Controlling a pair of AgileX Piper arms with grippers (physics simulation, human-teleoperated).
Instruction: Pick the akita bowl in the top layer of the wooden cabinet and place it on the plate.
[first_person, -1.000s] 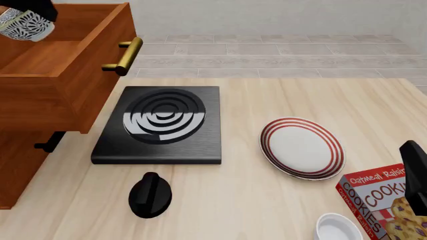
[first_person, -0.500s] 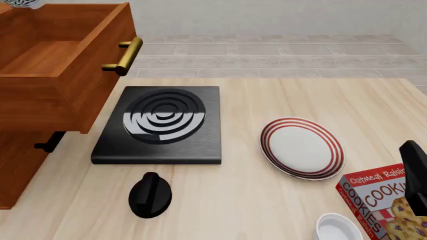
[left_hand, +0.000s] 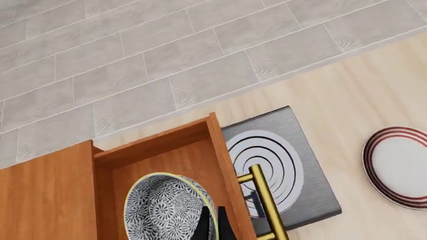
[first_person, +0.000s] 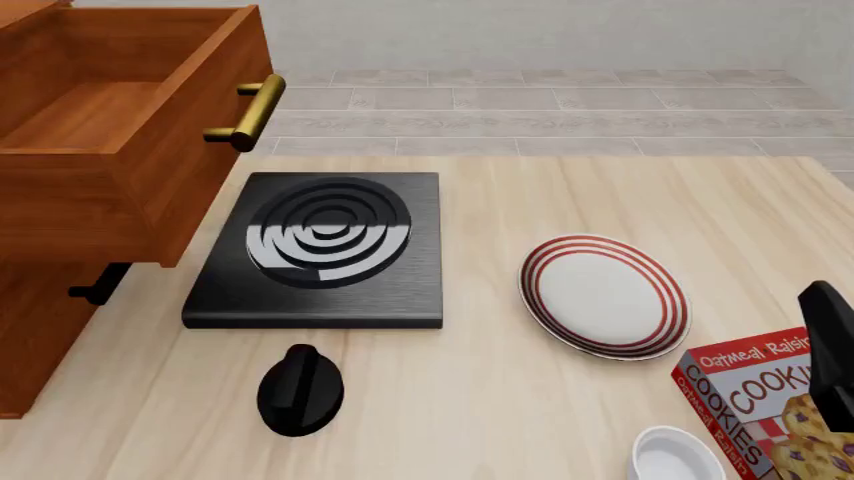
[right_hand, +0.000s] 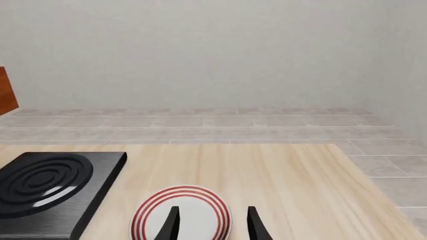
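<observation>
In the left wrist view the akita bowl (left_hand: 167, 207), speckled dark blue and white, hangs above the open top drawer (left_hand: 167, 160) of the wooden cabinet (first_person: 80, 160). My left gripper (left_hand: 211, 224) is shut on the bowl's rim. Neither that gripper nor the bowl shows in the front view, where the drawer is empty. The plate (first_person: 603, 295) with red rings lies on the table right of centre. My right gripper (right_hand: 212, 225) is open, over the cookie box to the right of the plate (right_hand: 181, 214), holding nothing.
A black stove burner (first_person: 320, 248) sits between cabinet and plate, with a black knob-shaped object (first_person: 300, 390) in front of it. A cookie box (first_person: 767, 400) and a plain white bowl (first_person: 674, 455) stand at the front right. The drawer's brass handle (first_person: 247, 112) sticks out toward the burner.
The left gripper has lifted the akita bowl up out of the drawer, past the top edge of the front view. The right arm has not moved.
</observation>
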